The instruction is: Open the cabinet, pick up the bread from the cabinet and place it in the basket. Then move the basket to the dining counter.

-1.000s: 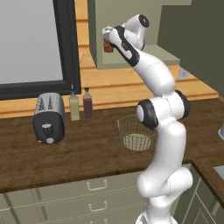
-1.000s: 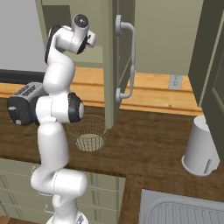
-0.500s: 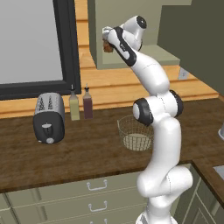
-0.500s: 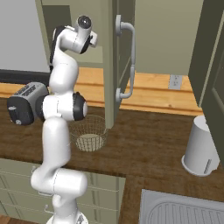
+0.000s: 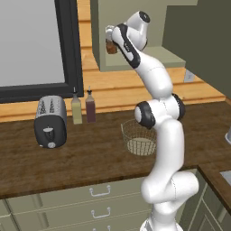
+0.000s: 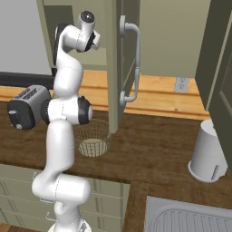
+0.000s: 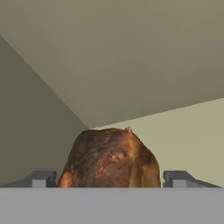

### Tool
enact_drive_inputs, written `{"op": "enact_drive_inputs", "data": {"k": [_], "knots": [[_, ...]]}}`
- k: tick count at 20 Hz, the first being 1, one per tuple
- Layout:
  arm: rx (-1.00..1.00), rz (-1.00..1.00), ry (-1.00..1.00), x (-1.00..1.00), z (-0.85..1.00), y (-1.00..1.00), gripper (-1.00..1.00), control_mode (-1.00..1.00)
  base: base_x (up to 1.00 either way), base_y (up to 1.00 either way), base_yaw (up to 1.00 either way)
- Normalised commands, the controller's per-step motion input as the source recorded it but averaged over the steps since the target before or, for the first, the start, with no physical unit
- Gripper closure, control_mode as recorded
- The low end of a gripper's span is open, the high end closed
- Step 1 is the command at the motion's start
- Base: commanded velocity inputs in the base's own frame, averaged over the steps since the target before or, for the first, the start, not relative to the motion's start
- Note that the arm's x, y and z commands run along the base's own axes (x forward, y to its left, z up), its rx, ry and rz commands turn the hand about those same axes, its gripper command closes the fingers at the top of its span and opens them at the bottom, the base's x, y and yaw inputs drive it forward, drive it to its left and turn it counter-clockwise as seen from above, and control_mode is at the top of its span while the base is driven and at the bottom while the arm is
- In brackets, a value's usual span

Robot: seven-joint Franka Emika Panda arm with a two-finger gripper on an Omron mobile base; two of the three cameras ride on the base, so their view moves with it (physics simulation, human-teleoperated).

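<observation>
The gripper (image 7: pixel 110 179) brackets the bread (image 7: pixel 109 159) at bottom centre of the hand view, one fingertip on each side; whether it clamps the loaf cannot be told. The bread sits inside the open cabinet (image 6: pixel 115 63), upper frame, above the basket (image 5: pixel 140 137) awaiting it mid-frame.

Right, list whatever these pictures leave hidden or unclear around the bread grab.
- Bread: its lower part is cut off by the bottom of the hand view.
- End effector: just the fingertips show, flanking the loaf; contact cannot be judged.
- Left base view: loaf is small, partly behind the hand.
- Basket: left edge hidden by the arm, right base view.
</observation>
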Motion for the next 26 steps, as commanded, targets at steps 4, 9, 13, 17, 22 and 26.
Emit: {"op": "enact_drive_inputs", "data": {"k": [4,9,13,17,22,26], "knots": [[0.00,0.00,0.01,0.00,-0.17,0.00,1.00,-1.00,0.00,0.00,0.00],[0.00,0.00,0.00,0.00,0.00,0.00,1.00,-1.00,0.00,0.00,0.00],[0.00,0.00,-0.06,-0.02,-0.07,-0.14,1.00,-1.00,0.00,0.00,0.00],[0.00,0.00,-0.19,-0.11,-0.13,-0.20,1.00,-1.00,0.00,0.00,0.00],[0.03,0.00,-0.25,-0.03,-0.23,-0.11,1.00,-1.00,0.00,0.00,0.00],[0.06,0.00,-0.29,-0.02,-0.33,-0.08,1.00,-1.00,0.00,0.00,0.00]]}}
